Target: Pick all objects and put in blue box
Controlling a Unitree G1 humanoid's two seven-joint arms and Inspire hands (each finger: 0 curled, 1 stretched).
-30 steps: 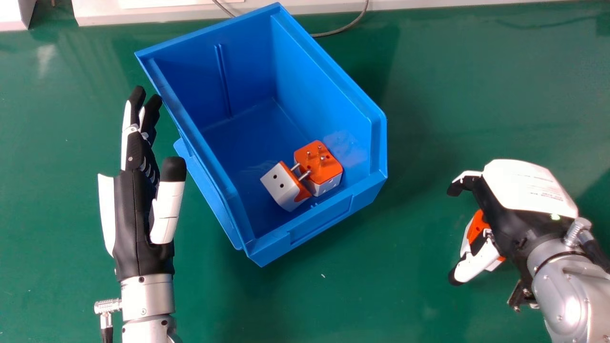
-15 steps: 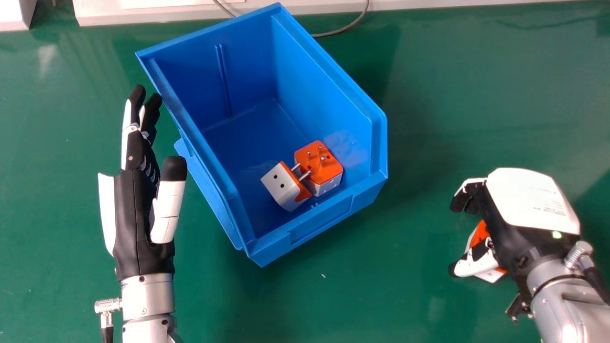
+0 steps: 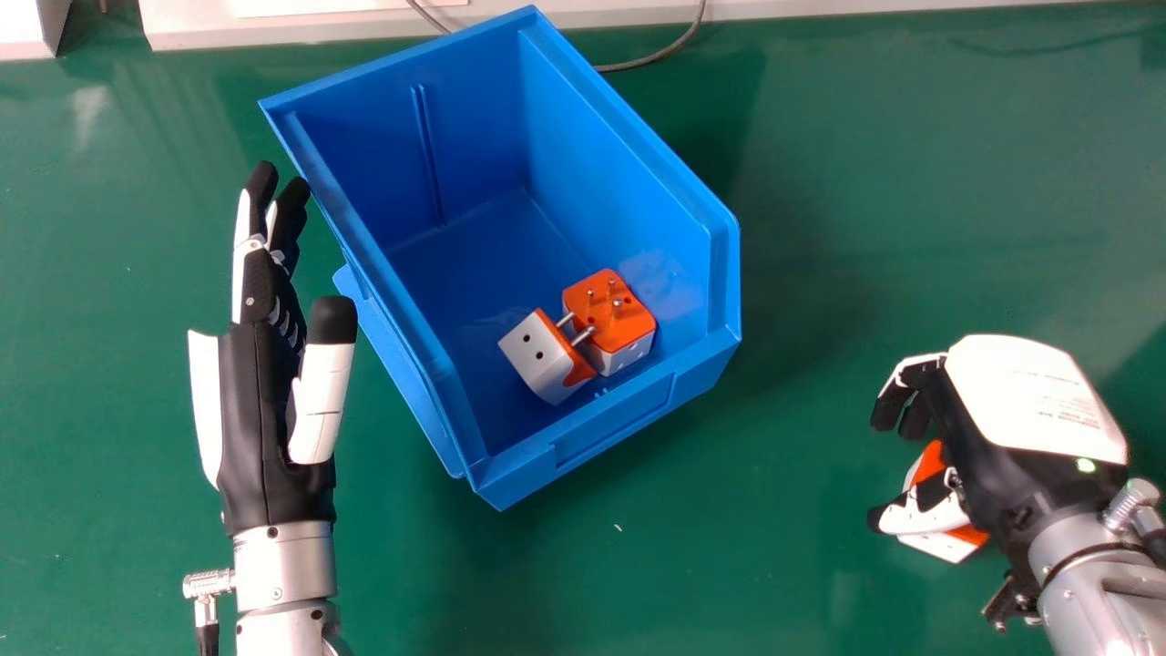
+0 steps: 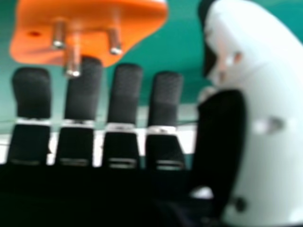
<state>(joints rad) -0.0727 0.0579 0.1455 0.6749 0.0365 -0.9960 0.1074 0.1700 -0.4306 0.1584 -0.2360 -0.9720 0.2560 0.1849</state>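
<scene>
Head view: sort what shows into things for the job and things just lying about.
For the job:
- blue box
- plug adapter lying tipped in it
- plug adapter beside that, pins up
- third plug adapter, at the right hand

Just lying about:
- cable behind the box
- small white fleck

Green work surface (image 3: 820, 182) with a white ledge (image 3: 319, 31) along its far edge.
A pale sheet (image 3: 346, 6) lies on the ledge; near the far left corner stands another white piece (image 3: 20, 29). A thin grey cable (image 3: 676, 44) loops onto the surface's far edge. Light leaves a soft whitish sheen toward the far left.
</scene>
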